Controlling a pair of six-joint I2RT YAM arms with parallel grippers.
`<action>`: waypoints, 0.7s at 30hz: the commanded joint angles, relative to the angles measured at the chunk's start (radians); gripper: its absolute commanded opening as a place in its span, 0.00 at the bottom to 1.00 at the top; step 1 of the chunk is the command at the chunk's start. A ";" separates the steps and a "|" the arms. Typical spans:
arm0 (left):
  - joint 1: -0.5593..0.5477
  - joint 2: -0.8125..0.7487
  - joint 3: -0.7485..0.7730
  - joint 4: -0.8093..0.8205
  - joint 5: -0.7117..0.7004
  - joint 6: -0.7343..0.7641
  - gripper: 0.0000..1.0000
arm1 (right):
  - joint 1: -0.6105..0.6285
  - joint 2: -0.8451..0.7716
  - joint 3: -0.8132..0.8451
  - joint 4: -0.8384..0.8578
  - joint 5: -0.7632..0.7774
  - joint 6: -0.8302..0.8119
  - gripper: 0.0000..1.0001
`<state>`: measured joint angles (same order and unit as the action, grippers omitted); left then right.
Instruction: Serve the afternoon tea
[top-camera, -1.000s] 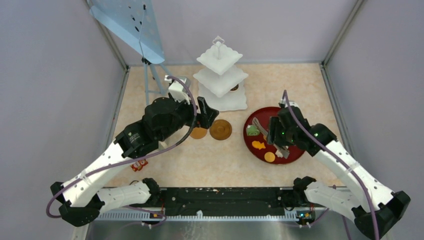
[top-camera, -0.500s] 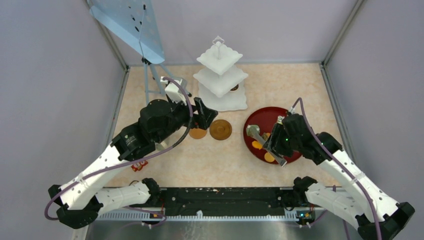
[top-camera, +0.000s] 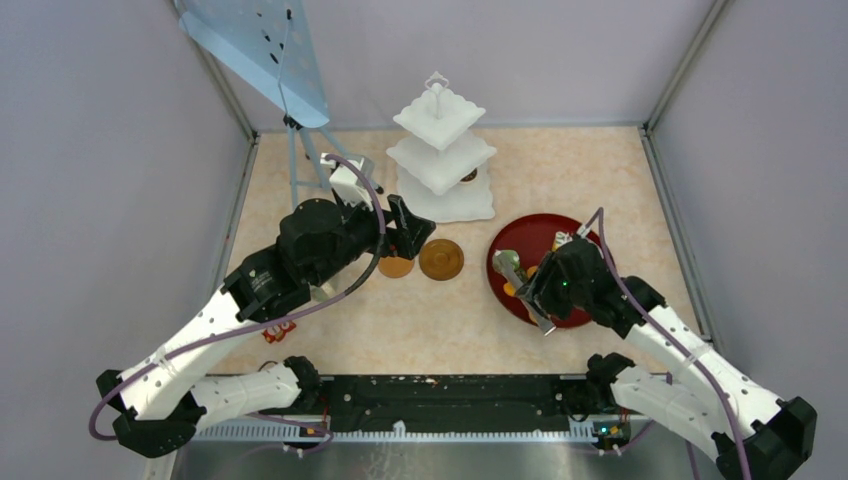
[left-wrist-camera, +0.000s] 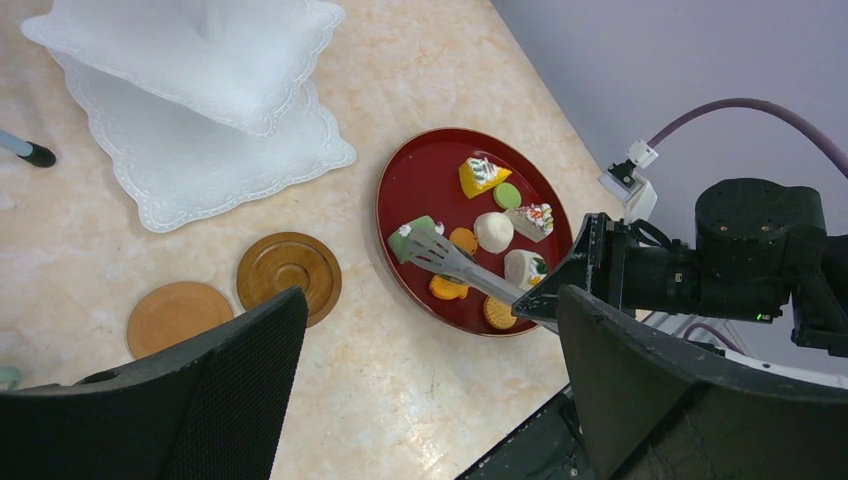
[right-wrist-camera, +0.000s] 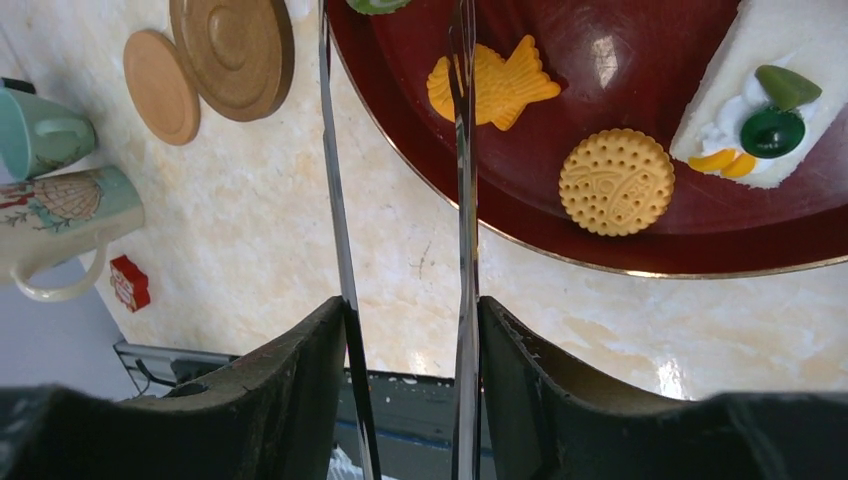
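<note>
The toy sweets lie on the dark-red tray (top-camera: 545, 232): an orange fish (right-wrist-camera: 490, 85), a biscuit disc (right-wrist-camera: 615, 182), a white cake slice (right-wrist-camera: 770, 90), a yellow wedge (left-wrist-camera: 480, 175), a green round (left-wrist-camera: 507, 195) and a green piece (left-wrist-camera: 410, 240). My right gripper (top-camera: 545, 292) is shut on the metal tongs (right-wrist-camera: 462, 150), whose tips reach over the tray's left part by the green piece. The teal cup (right-wrist-camera: 35, 135) and cream mug (right-wrist-camera: 55, 225) lie at the left. My left gripper (top-camera: 405, 240) is open and empty above the coasters.
A white three-tier stand (top-camera: 440, 150) stands at the back centre. Two round wooden coasters (top-camera: 441, 259) (top-camera: 397, 266) lie in front of it. A blue perforated rack (top-camera: 265, 60) is at the back left. A small red item (top-camera: 278, 330) lies near the left arm.
My right gripper has drawn back toward the near edge and left with the tongs, which now point over the tray's left part. My left gripper shifted slightly left, then held still.
</note>
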<state>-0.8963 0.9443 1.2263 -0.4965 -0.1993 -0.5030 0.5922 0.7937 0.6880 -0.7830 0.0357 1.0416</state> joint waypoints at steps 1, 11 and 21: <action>0.004 -0.016 0.002 0.035 -0.014 0.000 0.99 | -0.009 -0.014 -0.013 0.138 0.048 0.043 0.49; 0.004 -0.017 -0.004 0.035 -0.021 -0.005 0.99 | -0.009 0.038 0.031 0.153 0.136 -0.041 0.48; 0.005 -0.003 -0.003 0.043 -0.009 -0.003 0.99 | -0.012 0.146 0.123 0.157 0.111 -0.175 0.48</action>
<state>-0.8963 0.9447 1.2263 -0.4965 -0.2062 -0.5030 0.5922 0.9226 0.7258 -0.6571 0.1474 0.9470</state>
